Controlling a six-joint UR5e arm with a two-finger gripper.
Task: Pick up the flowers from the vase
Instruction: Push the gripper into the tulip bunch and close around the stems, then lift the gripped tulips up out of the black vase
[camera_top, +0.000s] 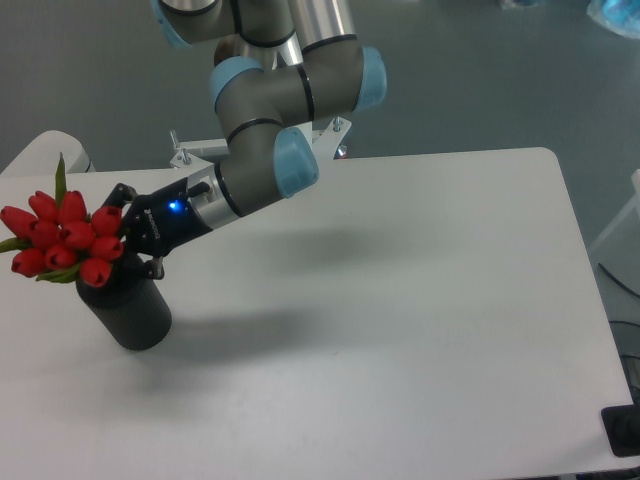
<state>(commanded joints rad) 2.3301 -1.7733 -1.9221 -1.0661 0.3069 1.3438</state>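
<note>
The end effector (128, 238) reaches the flowers (62, 238) standing in the vase (130, 312) on the table (400, 300).

Flowers (62, 238) in the vase (128, 308) at the table's (400, 330) left edge, gripper (128, 235) just right of the blooms.

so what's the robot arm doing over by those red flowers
The arm is reaching across the white table toward a bunch of red tulips standing in a black vase near the table's left edge. Its gripper is right at the bunch, just above the mouth of the vase, with the jaws on the side facing the flowers. Whether they have closed on the stems cannot be told from this view. The flowers are still in the vase, leaning left.
</note>
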